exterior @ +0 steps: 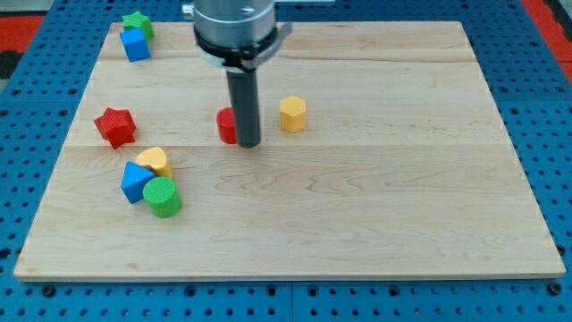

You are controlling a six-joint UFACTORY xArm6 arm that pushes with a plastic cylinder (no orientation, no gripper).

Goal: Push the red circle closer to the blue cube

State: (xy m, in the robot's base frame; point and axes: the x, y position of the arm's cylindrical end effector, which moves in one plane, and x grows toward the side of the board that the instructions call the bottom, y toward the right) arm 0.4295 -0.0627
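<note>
Position of task items: the red circle (226, 125) lies near the middle of the wooden surface (375, 206), partly hidden behind the rod. The blue cube (135, 45) sits at the far left corner, touching a green star (138, 22) just beyond it. The two task blocks are well apart.

Tool: my tip (248, 143) rests on the surface at the right edge of the red circle, touching it or very nearly so; the rod hides the contact line. A yellow hexagon (292, 114) stands just to the right of the rod, apart from it.

Risks, as judged:
- The required travel runs left and far. The tip sits on the right and slightly near side, which suits that line, but a round block can roll off a narrow tip and slip sideways if the push is off-centre.
- A push straight to the left would carry the circle toward the red star (114, 125) at the left, not the cube.
- Overshoot at the corner could knock the cube or green star off the edge.
- The near-left cluster, a yellow block (155, 161), a second blue block (136, 182) and a green cylinder (163, 197), lies clear of the intended line.

Claw: none fitted; the arm ends in a plain rod, so there is no opening to report and nothing is held.
</note>
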